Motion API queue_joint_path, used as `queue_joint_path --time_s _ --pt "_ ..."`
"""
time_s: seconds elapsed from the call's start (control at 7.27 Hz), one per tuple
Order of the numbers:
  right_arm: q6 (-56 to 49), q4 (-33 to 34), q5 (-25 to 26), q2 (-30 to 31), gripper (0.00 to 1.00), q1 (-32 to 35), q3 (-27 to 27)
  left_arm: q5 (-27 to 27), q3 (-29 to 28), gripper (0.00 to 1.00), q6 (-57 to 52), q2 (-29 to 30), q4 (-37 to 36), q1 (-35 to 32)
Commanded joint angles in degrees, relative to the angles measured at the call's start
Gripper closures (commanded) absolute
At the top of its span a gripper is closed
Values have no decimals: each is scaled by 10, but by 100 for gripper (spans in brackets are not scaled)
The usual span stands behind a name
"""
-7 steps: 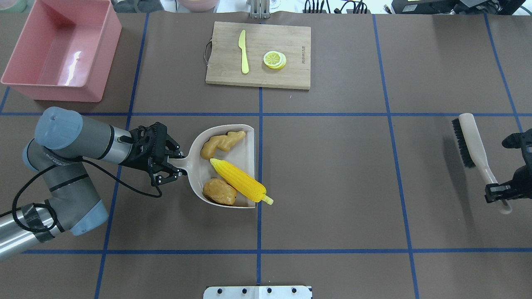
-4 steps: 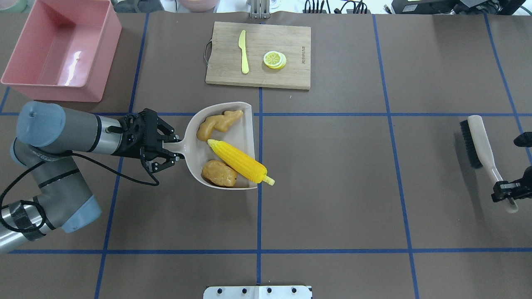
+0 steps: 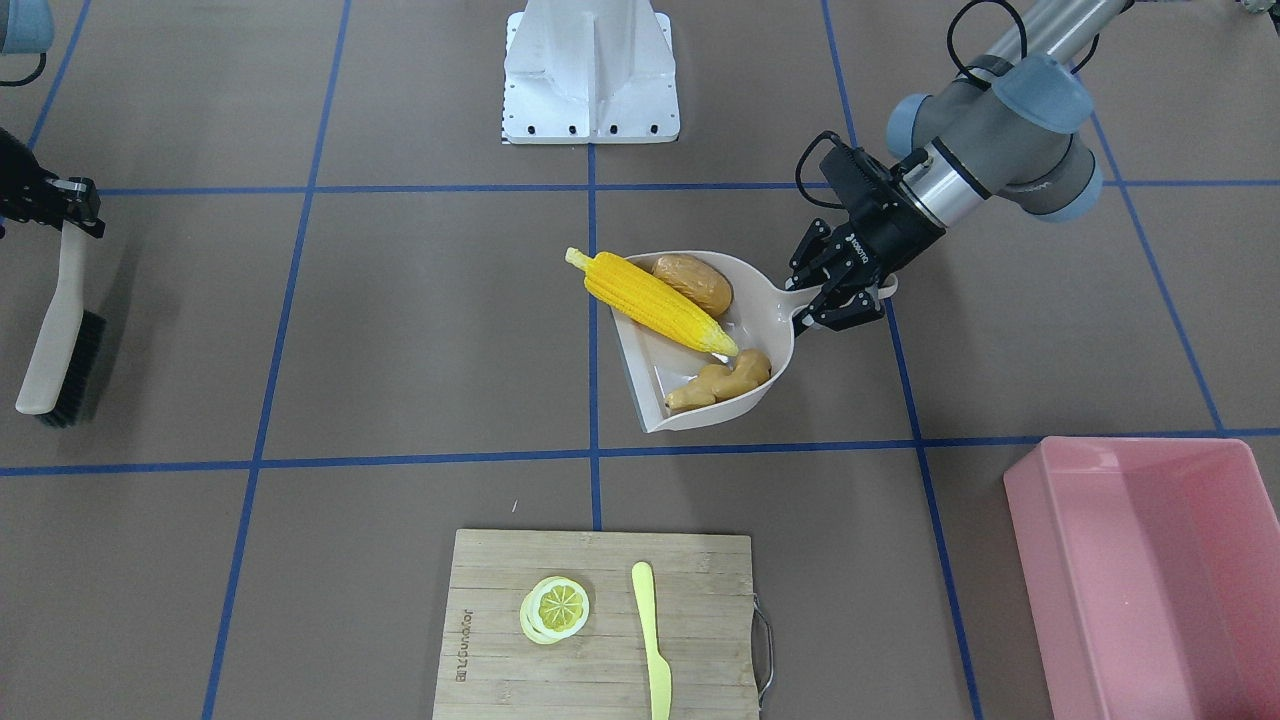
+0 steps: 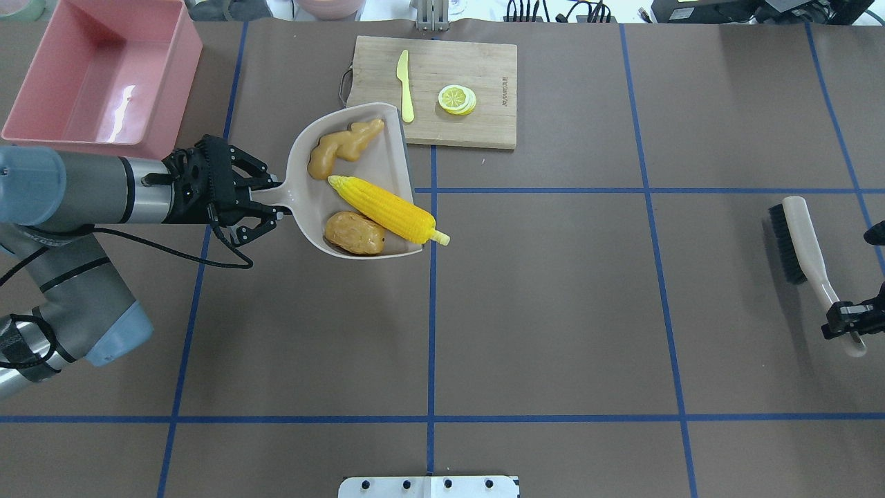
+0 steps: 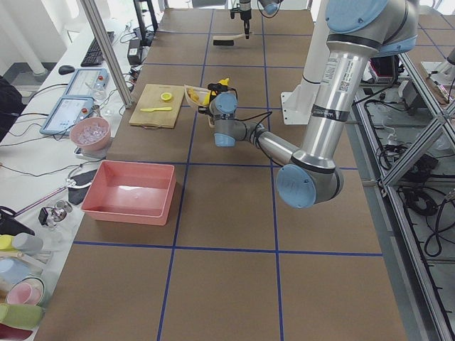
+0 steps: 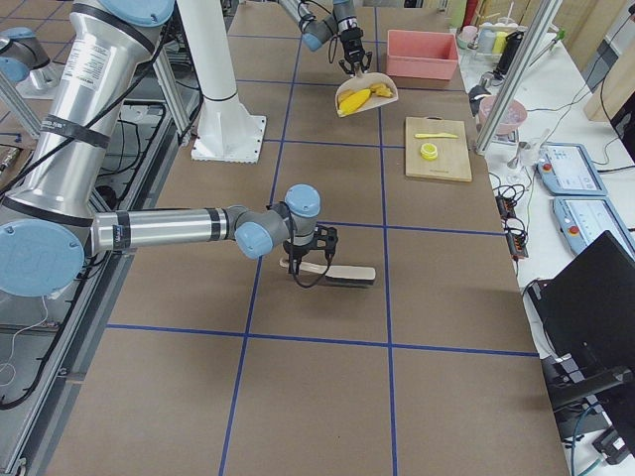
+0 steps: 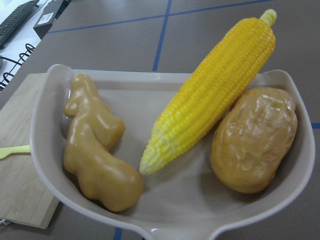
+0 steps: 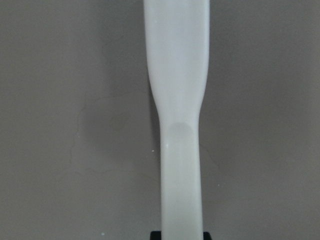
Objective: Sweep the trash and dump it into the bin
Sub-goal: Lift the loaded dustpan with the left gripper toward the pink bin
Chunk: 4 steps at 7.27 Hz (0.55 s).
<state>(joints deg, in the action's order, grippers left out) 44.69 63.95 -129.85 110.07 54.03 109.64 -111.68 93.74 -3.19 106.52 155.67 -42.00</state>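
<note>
Fingers (image 4: 835,319) of the right gripper (image 4: 848,322) are clamped on the tip of the hand brush (image 4: 800,242) handle, near the table's right edge. The pale handle runs away from the robot and the black bristles face left. The pictures do not show whether the brush rests on the table or hangs just above it.

Farther out on the left half, the left gripper (image 4: 271,197) is closed on the short handle of the beige dustpan (image 4: 312,199) and holds it above the table, open mouth pointing right. All three pieces of trash lie inside. The orange-brown potato (image 4: 355,233) sits in the near corner. The yellow corn cob (image 4: 384,209) lies diagonally across the middle, touching the potato, with its stalk end jutting past the pan's open lip. The tan ginger root (image 4: 342,146) lies against the far wall, apart from the corn.

Beyond the pan is a wooden cutting board (image 4: 484,69); from overhead the pan's far rim overlaps the board's near left corner. A pale yellow knife (image 4: 405,86) and a lemon slice (image 4: 457,99) rest on the board.

The pink bin (image 4: 83,155) stands at the far left corner of the table, beyond the left arm and well apart from the dustpan.
</note>
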Motion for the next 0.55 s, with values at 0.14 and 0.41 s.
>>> queue_joint_path --time_s 0.14,0.41 --pt "-2 -1 -1 1 100 1 -4 19 7 100 254 -4 3 -1" --pt "-15 -1 -1 2 100 1 -7 21 28 100 459 -24 21 -7"
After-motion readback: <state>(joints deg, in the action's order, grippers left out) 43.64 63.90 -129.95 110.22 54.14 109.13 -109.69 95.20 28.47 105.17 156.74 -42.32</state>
